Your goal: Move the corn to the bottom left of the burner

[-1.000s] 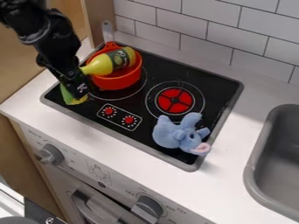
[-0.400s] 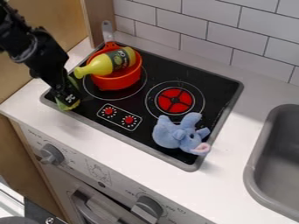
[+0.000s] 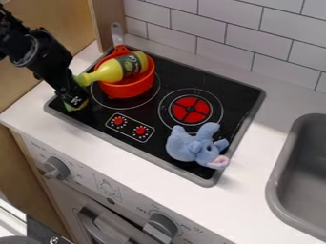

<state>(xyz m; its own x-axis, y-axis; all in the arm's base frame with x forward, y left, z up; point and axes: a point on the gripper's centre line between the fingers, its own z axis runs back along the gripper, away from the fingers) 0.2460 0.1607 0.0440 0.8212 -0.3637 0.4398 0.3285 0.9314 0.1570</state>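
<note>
While the black two-finger gripper (image 3: pixel 76 101) hangs at the L end of the black toy cooktop (image 3: pixel 233 90), the green-and-yellow toy corn (image 3: pixel 74 108) is at its tip, mostly hidden, near the red-orange plastic pot (image 3: pixel 125 90). Jaws: can't tell from here, fyi.

Glossy black jointed arm (image 3: pixel 45 59) with white-marked black pincer (image 3: pixel 76 103)

The hand (image 3: pixel 77 103) hid most of the corn (image 3: pixel 76 108). The left edge cut off the arm (image 3: pixel 49 57), the right edge the sink (image 3: pixel 274 178), the bottom edge the oven (image 3: pixel 68 199). The bottle (image 3: pixel 117 69) covered part of the pot's (image 3: pixel 130 89) inside.
</note>
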